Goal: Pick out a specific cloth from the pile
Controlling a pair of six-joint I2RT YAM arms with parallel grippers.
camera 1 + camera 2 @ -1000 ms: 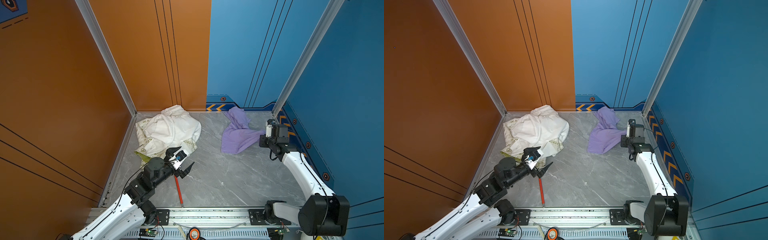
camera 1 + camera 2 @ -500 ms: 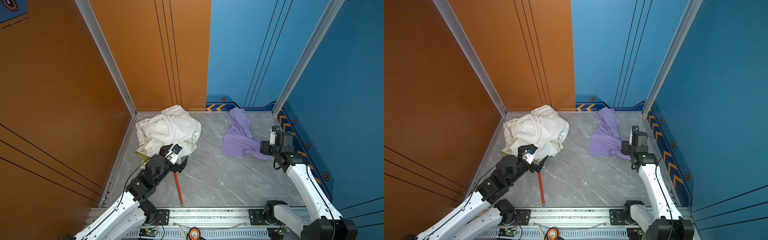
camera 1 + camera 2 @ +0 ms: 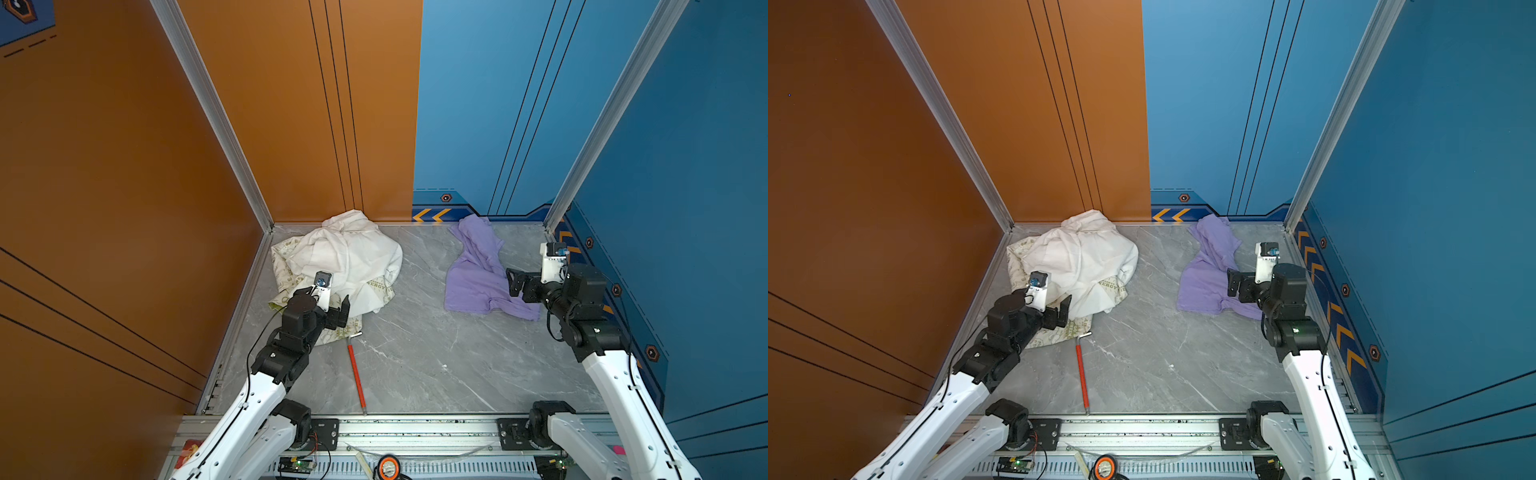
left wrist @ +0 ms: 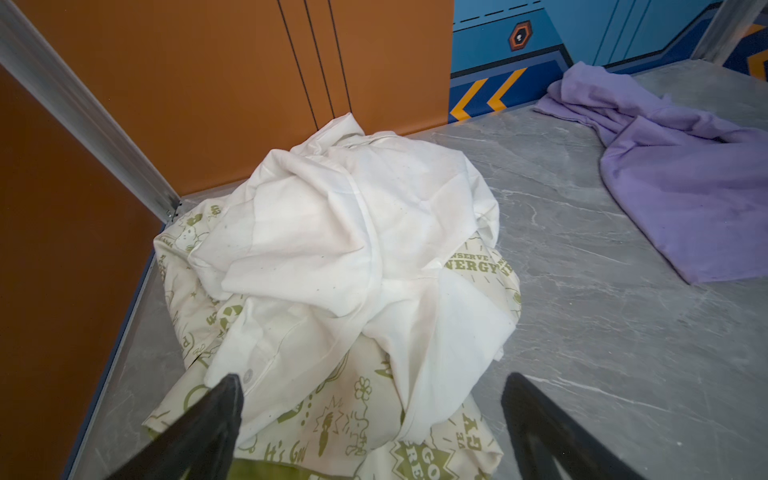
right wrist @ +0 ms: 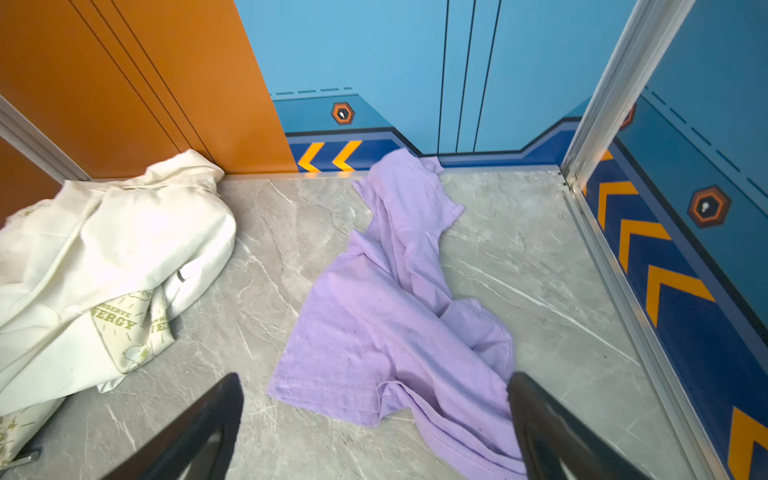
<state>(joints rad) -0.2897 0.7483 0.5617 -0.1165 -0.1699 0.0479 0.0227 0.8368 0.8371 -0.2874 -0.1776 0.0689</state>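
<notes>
The lilac cloth (image 3: pixel 473 282) (image 3: pixel 1204 278) lies crumpled on the grey table at the back right, apart from the pile; its lettering does not show. My right gripper (image 3: pixel 513 283) (image 3: pixel 1235 286) hovers open over the cloth's near right edge, and in the right wrist view the cloth (image 5: pixel 374 324) lies loose between the spread fingers of that gripper (image 5: pixel 375 376). The pile (image 3: pixel 345 257) (image 3: pixel 1084 253) of white and olive-printed cream cloth sits at the back left. My left gripper (image 3: pixel 338 311) (image 4: pixel 372 378) stands open over the pile's near edge, holding nothing.
A red-handled tool (image 3: pixel 355 370) (image 3: pixel 1081 374) lies on the table just in front of the pile. Orange and blue walls close in the back and both sides. A metal rail (image 3: pixel 415 428) with the arm bases runs along the front edge.
My right gripper has opened and let go of the lilac cloth, which has settled flat on the table. My left gripper has moved forward over the pile's near edge.
</notes>
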